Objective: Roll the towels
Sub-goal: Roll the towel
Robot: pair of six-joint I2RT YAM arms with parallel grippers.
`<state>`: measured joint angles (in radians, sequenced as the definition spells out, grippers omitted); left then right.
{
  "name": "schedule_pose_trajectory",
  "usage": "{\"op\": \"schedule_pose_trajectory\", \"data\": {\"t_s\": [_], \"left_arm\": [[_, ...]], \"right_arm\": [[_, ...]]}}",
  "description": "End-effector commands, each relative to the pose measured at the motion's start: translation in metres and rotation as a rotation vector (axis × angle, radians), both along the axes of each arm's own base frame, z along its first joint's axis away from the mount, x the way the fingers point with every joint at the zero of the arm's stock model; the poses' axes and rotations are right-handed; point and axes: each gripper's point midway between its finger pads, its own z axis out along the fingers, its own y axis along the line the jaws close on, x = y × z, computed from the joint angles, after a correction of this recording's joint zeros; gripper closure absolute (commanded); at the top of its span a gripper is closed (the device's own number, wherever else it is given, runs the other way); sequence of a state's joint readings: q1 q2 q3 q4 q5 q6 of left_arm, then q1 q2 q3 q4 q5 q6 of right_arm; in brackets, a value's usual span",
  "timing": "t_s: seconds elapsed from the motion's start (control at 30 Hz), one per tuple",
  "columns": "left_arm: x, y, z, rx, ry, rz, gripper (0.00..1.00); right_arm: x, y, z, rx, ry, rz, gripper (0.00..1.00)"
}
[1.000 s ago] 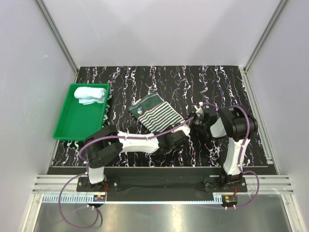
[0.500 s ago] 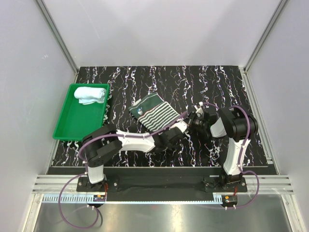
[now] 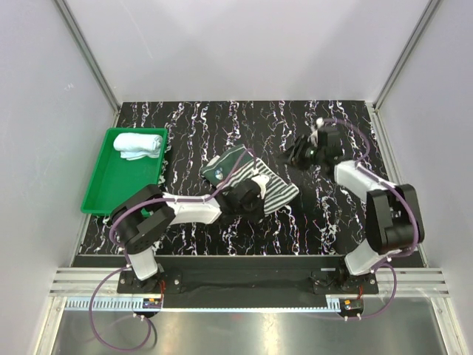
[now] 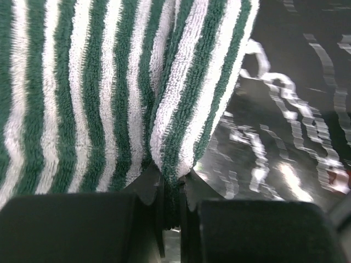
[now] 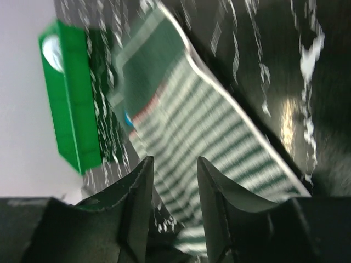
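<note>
The striped towel (image 3: 281,194), dark green and white with a patterned edge, lies mid-table. My left gripper (image 3: 253,189) rests on it and is shut on a raised fold of it; in the left wrist view the fold (image 4: 181,109) is pinched between the jaws of the left gripper (image 4: 173,178). My right gripper (image 3: 298,154) hovers behind and to the right of the towel, open and holding nothing. In the right wrist view the striped towel (image 5: 208,126) lies beyond the right gripper (image 5: 174,164). The light blue towel (image 3: 138,144) lies rolled in the tray.
A green plastic tray (image 3: 111,194) stands at the left edge of the black marbled table (image 3: 332,214), also visible as the tray (image 5: 71,109) in the right wrist view. Grey walls close in the table at the back and on both sides.
My left gripper shut on the striped towel's fold and stayed nearly in place. My right gripper opened, let go of the towel and swung to the back right.
</note>
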<state>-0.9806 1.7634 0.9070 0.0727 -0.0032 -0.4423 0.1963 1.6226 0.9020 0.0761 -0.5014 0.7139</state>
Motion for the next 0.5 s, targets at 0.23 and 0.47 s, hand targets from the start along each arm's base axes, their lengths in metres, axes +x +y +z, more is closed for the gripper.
{"op": "schedule_pose_trajectory", "data": {"t_s": [0.23, 0.47], "left_arm": [[-0.049, -0.017, 0.026, -0.34, 0.464, -0.006, 1.0], [-0.045, -0.015, 0.031, -0.487, 0.679, 0.128, 1.0]], "right_arm": [[-0.021, -0.04, 0.09, -0.196, -0.099, -0.106, 0.51], [-0.091, -0.042, 0.087, -0.113, -0.135, -0.095, 0.34]]}}
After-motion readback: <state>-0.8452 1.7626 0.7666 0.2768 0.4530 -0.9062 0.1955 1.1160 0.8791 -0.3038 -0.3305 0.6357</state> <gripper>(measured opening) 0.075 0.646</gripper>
